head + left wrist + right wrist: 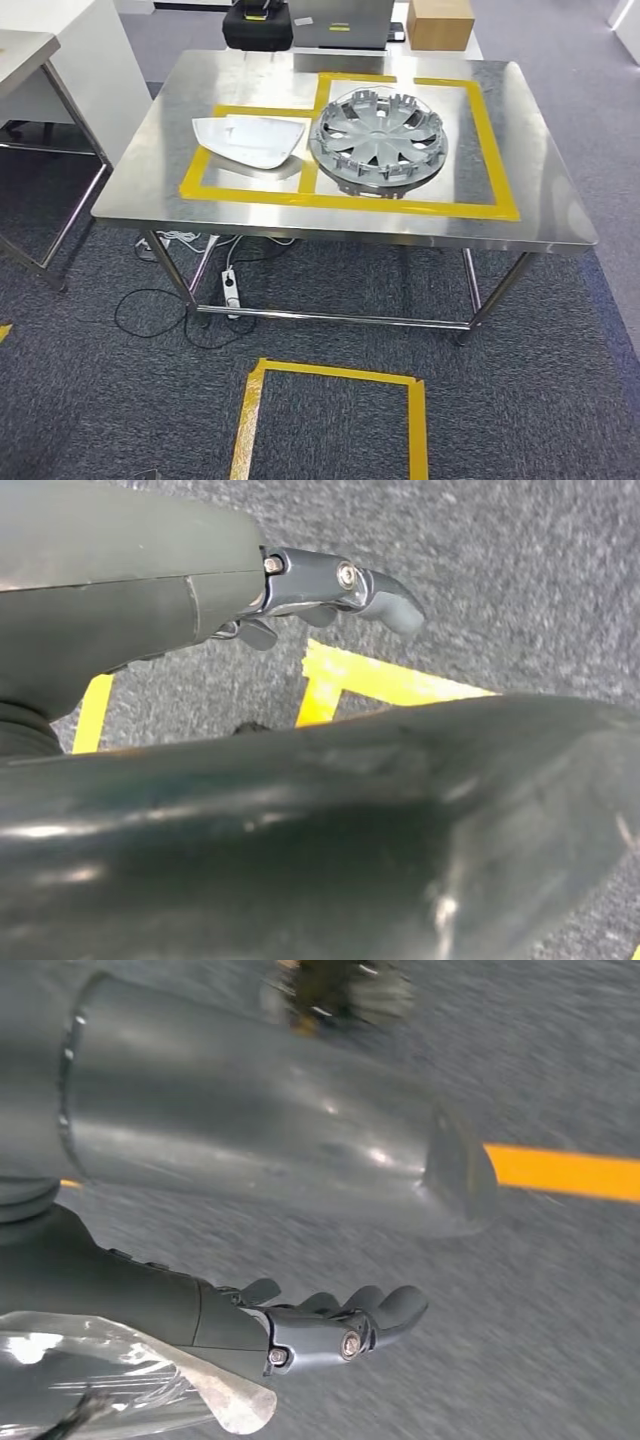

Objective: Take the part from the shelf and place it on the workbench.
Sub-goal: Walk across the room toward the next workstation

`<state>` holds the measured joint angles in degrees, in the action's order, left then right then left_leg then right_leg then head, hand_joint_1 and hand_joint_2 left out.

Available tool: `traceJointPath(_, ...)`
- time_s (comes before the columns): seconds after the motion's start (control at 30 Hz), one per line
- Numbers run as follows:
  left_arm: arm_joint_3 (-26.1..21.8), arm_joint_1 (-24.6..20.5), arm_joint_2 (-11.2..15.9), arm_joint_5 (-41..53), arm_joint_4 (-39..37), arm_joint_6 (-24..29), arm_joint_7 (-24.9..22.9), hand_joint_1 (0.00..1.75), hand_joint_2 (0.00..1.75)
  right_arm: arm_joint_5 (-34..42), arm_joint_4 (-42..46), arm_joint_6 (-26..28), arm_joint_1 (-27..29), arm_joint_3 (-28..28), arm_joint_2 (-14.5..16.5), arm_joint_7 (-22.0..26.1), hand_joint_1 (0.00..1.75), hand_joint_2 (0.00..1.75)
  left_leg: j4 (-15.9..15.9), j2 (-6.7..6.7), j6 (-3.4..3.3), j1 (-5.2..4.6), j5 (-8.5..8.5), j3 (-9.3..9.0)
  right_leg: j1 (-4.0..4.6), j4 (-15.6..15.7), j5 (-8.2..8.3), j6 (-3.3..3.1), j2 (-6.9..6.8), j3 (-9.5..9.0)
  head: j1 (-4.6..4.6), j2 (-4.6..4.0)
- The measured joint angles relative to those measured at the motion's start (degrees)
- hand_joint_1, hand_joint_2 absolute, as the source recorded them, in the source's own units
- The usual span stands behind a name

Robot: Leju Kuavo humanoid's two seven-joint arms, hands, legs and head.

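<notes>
This looks like a robotics test lab or light industrial workshop. A stainless-steel bench point(528, 190) on tubular legs stands on grey office carpet point(528, 400), with yellow tape point(498, 160) marking rectangular zones on its top and another taped square point(332, 375) on the floor in front. Car parts lie in the zones: a silver wheel cover point(380, 140) and a white mirror housing point(245, 141). A power strip point(231, 290) and loose cables trail underneath; a black case point(256, 25) and cardboard box point(439, 22) sit behind.

White curved part point(245, 141) flat on steel workbench point(151, 180), just left of grey hubcap point(380, 141).
</notes>
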<state>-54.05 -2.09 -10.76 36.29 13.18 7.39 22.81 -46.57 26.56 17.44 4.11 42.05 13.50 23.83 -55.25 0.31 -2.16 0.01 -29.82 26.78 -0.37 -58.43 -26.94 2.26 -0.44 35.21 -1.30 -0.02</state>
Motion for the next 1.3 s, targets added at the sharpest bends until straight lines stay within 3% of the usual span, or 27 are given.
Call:
traceJointPath(0.1, 0.0, 0.0, 0.0, 0.2, 0.0, -0.2, 0.0, 0.0, 0.0, -1.0, -3.9, -0.6, -0.8, 0.6, -0.7, -2.0, 0.0, 0.0, 0.1, 0.28, -0.67, -0.1, 2.13, 2.63, -0.13, -9.4, -8.45, 0.54, 0.26, 2.73, 0.27, 0.0)
traceJointPath(0.13, 0.0, 0.0, 0.0, 0.5, 0.0, -0.3, -0.1, 0.0, 0.0, -1.5, -5.1, -1.1, -1.2, 0.7, -0.9, -3.5, 0.0, 0.0, 0.0, 0.36, -0.66, -0.17, 2.83, 3.57, -0.15, -12.7, -9.76, 0.64, 0.26, 3.08, 0.29, 0.0)
traceJointPath(0.17, 0.0, 0.0, 0.0, 0.8, 0.0, -0.4, -0.3, 0.0, 0.0, -2.1, -6.2, -1.7, -1.5, 0.8, -1.1, -5.4, 0.0, 0.0, -0.2, 0.45, -0.61, -0.23, 3.5, 4.51, -0.16, -14.6, -9.5, 0.69, 0.26, 2.74, 0.27, 0.0)
traceJointPath(0.2, 0.0, -0.1, 0.0, 1.3, 0.0, -0.4, -0.6, 0.0, 0.0, -2.6, -7.2, -2.3, -1.9, 0.8, -1.2, -7.8, 0.0, 0.0, -0.4, 0.51, -0.5, -0.25, 4.13, 5.45, -0.17, -14.6, -8.06, 0.69, 0.25, 1.51, 0.29, 0.0)
traceJointPath(0.27, 0.0, -0.2, 0.0, 2.4, 0.0, -0.5, -1.3, 0.0, 0.0, -3.6, -9.1, -4.4, -2.6, 0.8, -1.3, -13.1, 0.0, 0.0, -1.0, 0.53, -0.15, -0.26, 5.21, 7.13, -0.2, -8.9, -4.88, 0.5, 0.25, -3.85, 0.3, 0.0)
traceJointPath(0.33, 0.1, -0.4, 0.0, 3.5, 0.0, -0.9, -1.7, 0.0, 0.0, -5.2, -10.4, -7.7, -3.5, 0.7, -1.3, -17.1, 0.0, 0.0, -1.8, 0.53, 0.37, -0.43, 5.94, 8.29, -0.14, 0.1, -5.27, -0.01, 0.27, -10.23, 0.31, 0.0)
traceJointPath(0.37, 0.2, -0.5, 0.0, 3.9, 0.0, -1.3, -1.7, 0.0, 0.0, -6.2, -10.9, -9.2, -3.9, 0.5, -1.3, -18.3, 0.0, 0.0, -2.1, 0.59, 0.69, -0.49, 6.29, 8.55, -0.08, 3.1, -6.14, -0.34, 0.31, -12.0, 0.32, 0.0)
traceJointPath(0.4, 0.2, -0.7, 0.0, 4.1, 0.0, -1.6, -1.7, 0.0, 0.0, -7.2, -11.3, -10.3, -4.2, 0.2, -1.3, -19.0, 0.0, 0.0, -2.2, 0.68, 1.03, -0.5, 6.64, 8.73, 0.03, 4.6, -6.72, -0.72, 0.35, -12.64, 0.31, 0.0)
traceJointPath(0.47, 0.2, -1.0, 0.1, 4.4, 0.0, -1.9, -1.7, 0.0, 0.0, -8.9, -12.2, -12.2, -4.7, -0.4, -1.3, -20.5, 0.0, 0.0, -2.3, 0.75, 1.8, -0.29, 6.93, 8.93, 0.05, 4.7, -6.21, -1.58, 0.42, -11.94, 0.31, 0.0)
traceJointPath(0.53, 0.3, -0.9, 0.1, 5.2, 0.0, -2.2, -1.7, 0.0, 0.0, -10.9, -12.9, -14.7, -4.9, -1.4, -1.4, -22.6, 0.0, 0.0, -5.3, 0.52, 2.55, -0.08, 3.74, 9.91, -0.06, 4.7, -5.15, -2.36, 0.56, -11.13, 0.2, 0.0)
traceJointPath(0.6, 0.6, -0.9, 0.2, 6.5, 0.0, -2.8, -2.0, 0.0, 0.0, -13.7, -13.5, -19.0, -5.1, -3.0, -1.5, -25.7, 0.0, 0.0, -12.4, 0.35, 3.07, 0.07, -1.79, 11.85, 0.0, 4.5, -4.22, -2.73, 0.96, -10.08, 0.1, 0.0)
traceJointPath(0.63, 0.9, -0.9, 0.3, 7.2, 0.0, -3.1, -2.1, 0.0, 0.0, -14.8, -13.7, -21.3, -5.2, -3.9, -1.6, -27.3, 0.0, 0.0, -15.9, 0.34, 3.2, 0.12, -3.59, 12.58, 0.05, 4.4, -3.83, -2.75, 1.23, -9.52, 0.11, 0.0)
traceJointPath(0.67, 1.2, -0.9, 0.4, 7.7, 0.0, -3.3, -2.3, 0.0, 0.0, -15.5, -13.9, -23.2, -5.2, -4.9, -1.6, -28.7, 0.0, 0.0, -17.9, 0.31, 3.22, 0.14, -4.24, 12.61, 0.11, 4.2, -3.5, -2.72, 1.58, -9.12, 0.12, 0.0)
traceJointPath(0.7, 1.5, -0.9, 0.5, 8.0, 0.0, -3.4, -2.4, 0.0, 0.0, -15.8, -14.1, -24.2, -5.2, -5.6, -1.6, -29.5, 0.0, 0.0, -17.6, 0.23, 3.13, 0.15, -3.66, 11.66, 0.15, 4.0, -3.24, -2.65, 2.01, -8.74, 0.12, 0.0)
traceJointPath(0.77, 1.7, -0.9, 0.6, 8.2, 0.0, -3.6, -2.5, 0.0, 0.0, -15.5, -14.3, -24.6, -5.4, -6.4, -1.6, -30.4, 0.0, 0.0, -11.1, -1.05, 2.53, 0.14, -0.34, 7.2, 0.2, 3.4, -2.92, -2.49, 3.18, -8.24, 0.11, 0.0)
traceJointPath(0.83, 1.8, -0.7, 0.8, 8.2, 0.0, -3.6, -2.6, 0.0, 0.0, -15.3, -14.5, -24.6, -5.7, -6.8, -1.4, -30.7, 0.0, 0.0, -4.5, -3.8, 1.68, 0.26, 1.76, 3.13, 0.22, 3.0, -2.69, -2.18, 4.41, -7.4, 0.14, 0.0)
traceJointPath(0.9, 1.8, -0.5, 1.0, 8.3, 0.0, -3.6, -2.6, 0.0, 0.0, -15.2, -14.6, -24.7, -5.9, -7.1, -1.3, -30.9, 0.0, 0.0, -2.6, -4.78, 1.21, 0.22, 1.85, 2.12, 0.03, 2.8, -2.32, -1.54, 5.72, -6.78, 0.13, 0.0)
traceJointPath(0.97, 1.8, -0.7, 1.0, 8.3, 0.0, -3.7, -2.6, 0.0, 0.0, -15.2, -14.7, -24.7, -6.0, -7.3, -1.3, -30.9, 0.0, 0.0, -1.5, -3.24, 0.92, 0.24, 1.91, 2.07, -0.04, 2.6, -2.14, -0.79, 6.46, -6.1, 0.13, 0.0)
traceJointPath(1.03, 1.9, -0.9, 1.0, 8.3, 0.0, -3.7, -2.6, 0.0, 0.0, -15.3, -14.8, -24.8, -6.1, -7.5, -1.3, -31.1, 0.0, 0.0, -0.1, -1.64, 0.36, 0.53, 2.12, 1.99, 0.17, -0.1, -3.93, -0.21, 4.37, -4.16, 0.55, 0.0)
traceJointPath(1.1, 1.9, -0.8, 1.0, 8.5, 0.0, -3.8, -2.8, 0.0, 0.0, -15.3, -14.8, -25.0, -6.3, -7.7, -1.4, -31.6, 0.0, 0.0, 0.2, -0.01, 0.04, 0.58, 2.37, 2.22, 0.23, -7.1, -7.64, 0.31, 1.63, -0.83, 1.0, 0.0)
traceJointPath(1.17, 1.9, -0.6, 1.0, 8.8, 0.0, -4.0, -3.0, 0.0, 0.0, -15.1, -14.8, -24.9, -6.7, -7.8, -1.4, -32.5, 0.0, 0.0, 0.0, 1.89, 0.05, 0.52, 2.42, 2.43, 0.2, -13.2, -9.64, 0.71, 0.84, 1.57, 1.06, 0.0)
traceJointPath(1.2, 1.9, -0.5, 1.0, 8.9, 0.0, -4.2, -3.1, 0.0, 0.0, -15.0, -14.8, -24.9, -6.9, -7.8, -1.4, -33.2, 0.0, 0.0, -0.1, 2.76, 0.06, 0.51, 2.42, 2.47, 0.18, -13.4, -9.1, 0.81, 0.61, 1.34, 1.07, 0.0)
traceJointPath(1.23, 1.9, -0.6, 1.0, 9.0, 0.0, -4.5, -3.1, 0.0, 0.0, -14.8, -14.8, -24.8, -6.9, -7.8, -1.4, -34.0, 0.0, 0.0, -0.2, 3.51, 0.11, 0.52, 2.41, 2.49, 0.14, -11.2, -7.53, 0.83, 0.21, -0.1, 1.06, 0.0)
traceJointPath(1.3, 2.0, -0.8, 1.0, 9.1, 0.0, -4.8, -3.2, 0.0, 0.0, -14.5, -14.8, -24.8, -6.9, -7.8, -1.4, -35.4, 0.0, 0.0, -0.6, 4.68, 0.42, 0.37, 2.25, 2.53, 0.2, -3.1, -4.04, 0.8, -2.19, -4.53, 1.11, 0.0)
